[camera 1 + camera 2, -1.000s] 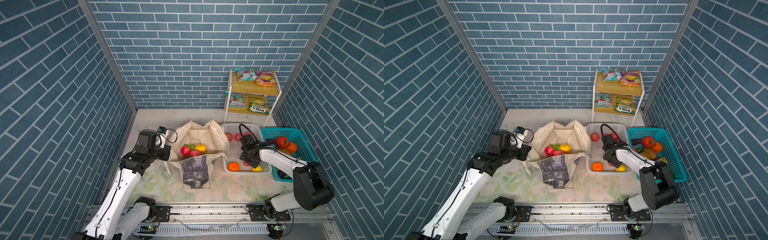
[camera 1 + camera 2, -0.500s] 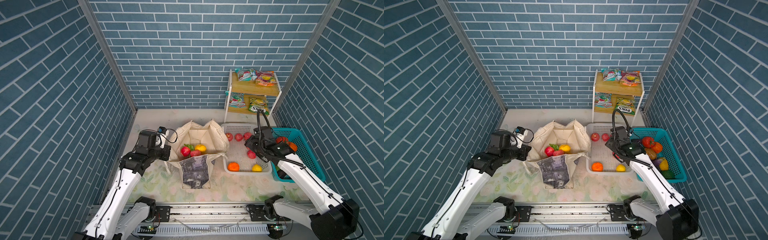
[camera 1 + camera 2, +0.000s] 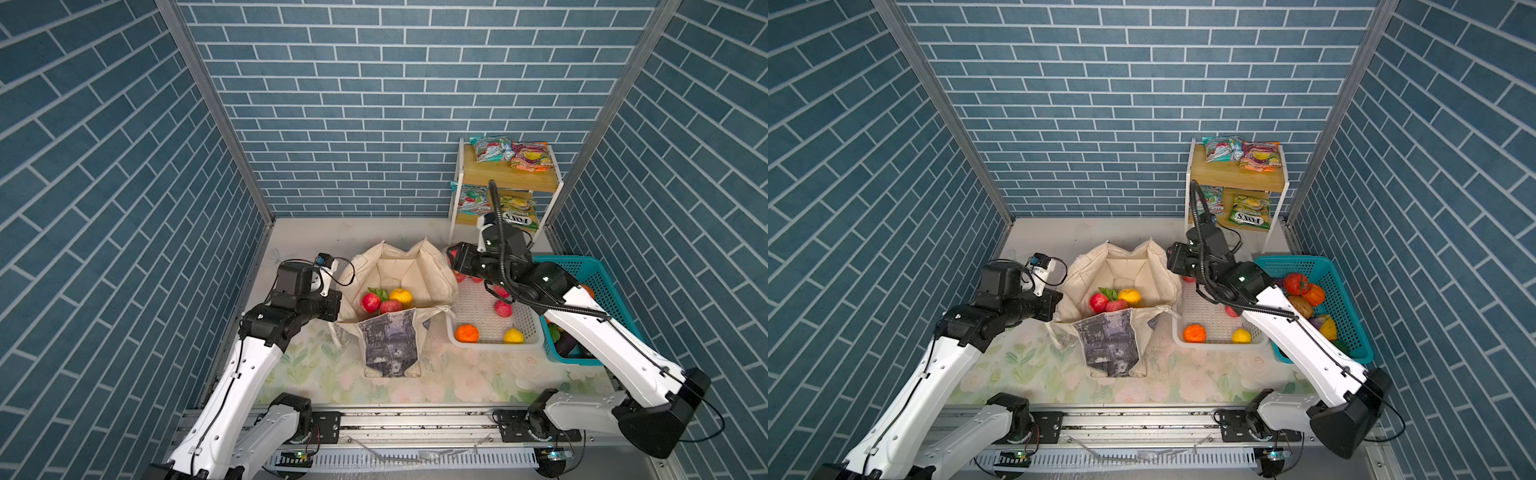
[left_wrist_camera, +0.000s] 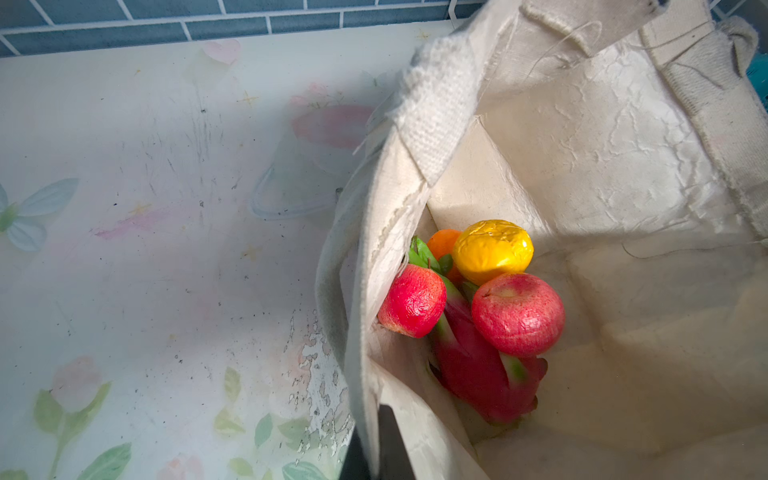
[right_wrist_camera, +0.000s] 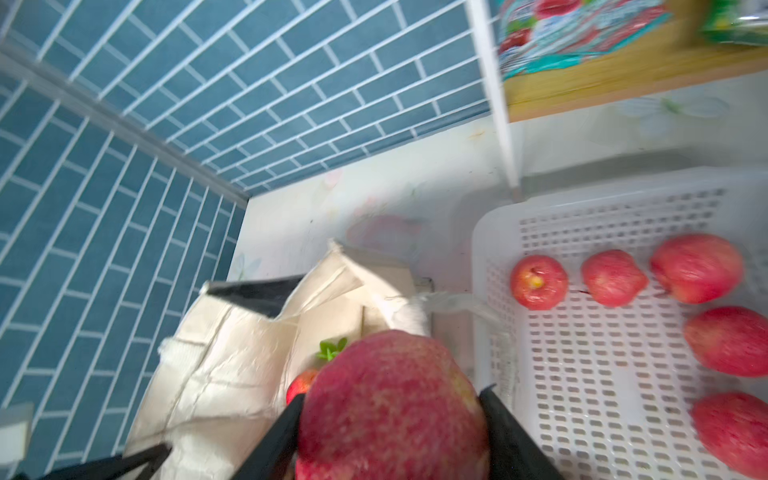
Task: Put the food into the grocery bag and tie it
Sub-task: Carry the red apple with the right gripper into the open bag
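Red apple [image 5: 390, 407] clamped across its widest part in right tool [image 5: 390, 419], hanging at the basket-side rim of the grocery bag [image 3: 415, 270], not yet over the mouth as far as I can judge. Toy fruit, looks light, matte wrinkled skin, pink-red mottling. It's round, so it could roll out of an off-centre grip; this hold across the middle looks right. Bag is cream canvas with a grey-black printed panel facing front, soft and floppy, walls slump. Best taken by the rim or the strap handles [image 4: 715, 95], which tying will need. Left tool [image 4: 374, 449] pinched on the bag's rim on the side away from the baskets, holding the mouth open. Inside already: two apples [image 4: 517, 313], dragon fruit [image 4: 478, 365], yellow fruit [image 4: 492, 249], orange [image 4: 442, 245] mostly hidden. Bag stands on the floral desk [image 3: 316, 374], just beside the white perforated basket [image 3: 494, 344], which shows five more apples in the right wrist view. Teal basket [image 3: 582, 266] beyond it, more toy produce. Snack packets [image 3: 490, 148] on the wooden shelf [image 3: 511, 178] at the back wall, untouched. Plenty left to load, tie not started
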`<state>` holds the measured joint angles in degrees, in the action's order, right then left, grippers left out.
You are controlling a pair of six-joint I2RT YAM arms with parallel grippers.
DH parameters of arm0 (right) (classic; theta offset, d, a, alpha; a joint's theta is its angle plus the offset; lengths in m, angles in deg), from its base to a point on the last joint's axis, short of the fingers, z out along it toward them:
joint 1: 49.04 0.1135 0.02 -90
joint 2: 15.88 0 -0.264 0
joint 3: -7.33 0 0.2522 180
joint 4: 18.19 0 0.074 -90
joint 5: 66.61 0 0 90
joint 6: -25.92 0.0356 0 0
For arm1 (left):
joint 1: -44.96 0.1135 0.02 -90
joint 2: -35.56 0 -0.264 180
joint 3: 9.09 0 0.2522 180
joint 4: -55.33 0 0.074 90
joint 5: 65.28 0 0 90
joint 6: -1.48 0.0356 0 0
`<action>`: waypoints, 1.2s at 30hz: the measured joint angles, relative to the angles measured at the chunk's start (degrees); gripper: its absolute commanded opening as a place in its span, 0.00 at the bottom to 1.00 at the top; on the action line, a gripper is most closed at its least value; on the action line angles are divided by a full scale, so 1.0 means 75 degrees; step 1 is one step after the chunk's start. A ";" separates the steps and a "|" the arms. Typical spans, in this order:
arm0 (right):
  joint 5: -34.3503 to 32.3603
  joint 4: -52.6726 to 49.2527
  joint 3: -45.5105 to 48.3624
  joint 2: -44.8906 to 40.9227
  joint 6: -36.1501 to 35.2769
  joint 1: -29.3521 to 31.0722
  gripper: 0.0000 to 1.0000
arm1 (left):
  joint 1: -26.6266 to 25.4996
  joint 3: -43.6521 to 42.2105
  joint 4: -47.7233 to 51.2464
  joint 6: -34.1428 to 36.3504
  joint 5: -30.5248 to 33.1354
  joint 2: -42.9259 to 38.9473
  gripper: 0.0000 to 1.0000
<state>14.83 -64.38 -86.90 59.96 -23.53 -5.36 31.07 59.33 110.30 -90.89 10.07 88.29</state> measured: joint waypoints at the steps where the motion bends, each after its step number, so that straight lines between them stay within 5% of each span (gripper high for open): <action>1: 0.0061 0.0000 -0.0213 0.0289 -0.0181 0.0210 0.40 | 0.0000 0.0000 0.0000 0.0000 0.0000 -0.0003 0.00; 10: 0.0332 -0.0332 -0.1250 0.2031 -0.1276 0.1244 0.40 | 0.0000 0.0000 0.0003 0.0000 0.0000 0.0000 0.00; 36: 0.0895 -0.0822 -0.1941 0.3847 -0.1818 0.1754 0.46 | 0.0000 0.0000 0.0003 0.0000 0.0000 -0.0003 0.00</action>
<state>21.54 -70.54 -101.45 88.81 -37.17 7.80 31.07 59.33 110.32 -90.89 10.07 88.27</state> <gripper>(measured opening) 0.606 0.055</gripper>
